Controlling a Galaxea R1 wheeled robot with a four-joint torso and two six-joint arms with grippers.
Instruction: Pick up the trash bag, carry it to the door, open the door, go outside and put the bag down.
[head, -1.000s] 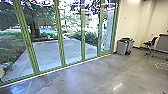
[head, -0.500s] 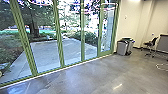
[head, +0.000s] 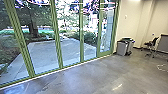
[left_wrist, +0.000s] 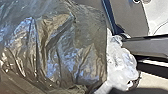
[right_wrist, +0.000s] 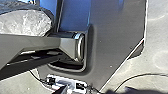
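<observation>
1. Head view: A polished floor (head: 95, 77) is seen in front of a glass wall divided by green posts (head: 57, 37). Beyond the glass, a paved yard (head: 47, 52) is bordered by plants and a tree trunk (head: 33, 27). Grey bins (head: 121, 48) are placed just beside the wall's right end, and a chair (head: 151, 46) is seen farther right.

2. Left wrist view: The trash bag (left_wrist: 55, 47), dark, glossy and creased, is shown close up, with crumpled whitish plastic (left_wrist: 121, 63) bunched at one side, near a robot bar. Whether the left end effector is open, closed or gripping the bag cannot be told.

3. Right wrist view: Crumpled whitish plastic is seen again beside the robot's jointed bar, above pale ground (right_wrist: 158, 32). The right end effector's state cannot be told.
</observation>
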